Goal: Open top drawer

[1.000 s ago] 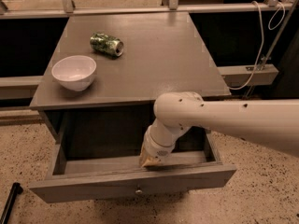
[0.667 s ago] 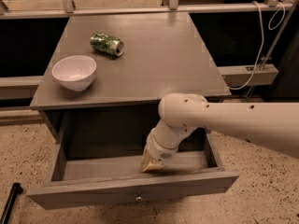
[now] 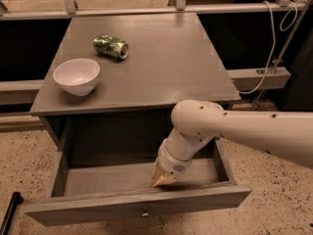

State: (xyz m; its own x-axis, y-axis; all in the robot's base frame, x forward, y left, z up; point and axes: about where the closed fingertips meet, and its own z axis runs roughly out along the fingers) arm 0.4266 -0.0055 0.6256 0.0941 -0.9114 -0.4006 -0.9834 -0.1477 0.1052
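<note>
The top drawer (image 3: 137, 203) is a grey wooden drawer with a wide flat front and a small round knob (image 3: 145, 213) at its middle. It stands pulled far out from under the grey cabinet top (image 3: 166, 67), and its inside looks empty. My white arm reaches in from the right. My gripper (image 3: 163, 179) points down inside the drawer, right behind the front panel, with its tan fingertips against the panel's inner top edge.
A white bowl (image 3: 77, 76) sits on the cabinet top at the left. A green can (image 3: 111, 46) lies on its side behind the bowl. A white cable (image 3: 270, 43) hangs at the right. A black rod (image 3: 10, 213) lies on the speckled floor at lower left.
The drawer has slid further out toward the camera, and my gripper has moved with its front panel.
</note>
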